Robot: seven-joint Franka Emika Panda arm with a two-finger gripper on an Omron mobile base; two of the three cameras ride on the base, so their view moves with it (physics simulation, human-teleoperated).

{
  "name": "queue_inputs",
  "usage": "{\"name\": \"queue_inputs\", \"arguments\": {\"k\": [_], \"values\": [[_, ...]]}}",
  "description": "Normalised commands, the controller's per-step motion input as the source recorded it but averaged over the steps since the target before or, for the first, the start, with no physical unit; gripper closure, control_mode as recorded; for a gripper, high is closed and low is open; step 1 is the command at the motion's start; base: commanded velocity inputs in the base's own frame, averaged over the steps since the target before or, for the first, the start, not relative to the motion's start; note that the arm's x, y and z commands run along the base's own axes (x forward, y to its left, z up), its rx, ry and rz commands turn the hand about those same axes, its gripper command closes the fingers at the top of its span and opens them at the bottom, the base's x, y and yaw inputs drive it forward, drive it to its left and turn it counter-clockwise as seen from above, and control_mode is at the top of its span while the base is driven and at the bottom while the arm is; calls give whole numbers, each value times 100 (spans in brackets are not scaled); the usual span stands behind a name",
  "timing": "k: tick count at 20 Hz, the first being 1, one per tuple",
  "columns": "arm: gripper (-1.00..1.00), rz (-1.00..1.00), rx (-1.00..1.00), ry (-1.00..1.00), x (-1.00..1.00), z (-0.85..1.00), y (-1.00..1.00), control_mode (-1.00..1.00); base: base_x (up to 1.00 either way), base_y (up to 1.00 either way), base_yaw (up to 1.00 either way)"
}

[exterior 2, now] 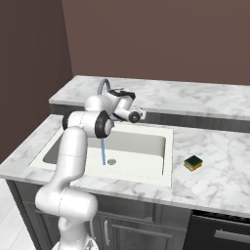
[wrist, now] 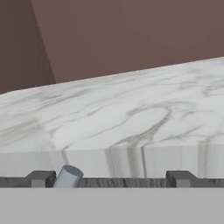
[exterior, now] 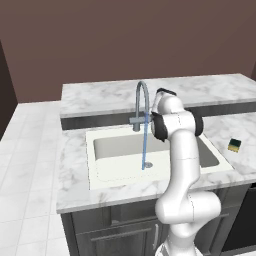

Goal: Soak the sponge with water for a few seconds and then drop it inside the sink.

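Gripper is spread wide near the faucet, so swinging toward the sponge could clip it.

The sponge is yellow with a dark green-black top, at the right of the right base view. The water is a thin light blue line near the middle of the left base view. The sink is white inside, with a small grey drain. The surface around it is white with grey wavy marble lines. The tap is shiny grey. The arm is white with dark rings at its joints. The wall at the top is dull brown. The cabinets at the bottom are dark grey. The floor at the left of the left base view has white tiles. The tool has two dark grey tips.
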Motion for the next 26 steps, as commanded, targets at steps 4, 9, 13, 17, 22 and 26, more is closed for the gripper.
{"name": "queue_inputs", "arguments": {"k": [4,9,13,17,22,26], "values": [[-100,-7,0,5,-24,-59,-49,-100,0,0,0],[-100,-6,0,4,-18,-31,-46,-100,0,0,0],[-100,-3,0,0,-8,0,-35,-100,0,0,0],[-100,-2,0,0,-1,3,-35,-100,0,0,0],[-100,-3,0,0,0,11,-36,-100,0,0,0],[-100,-3,0,0,0,22,-31,-100,0,0,0]]}}
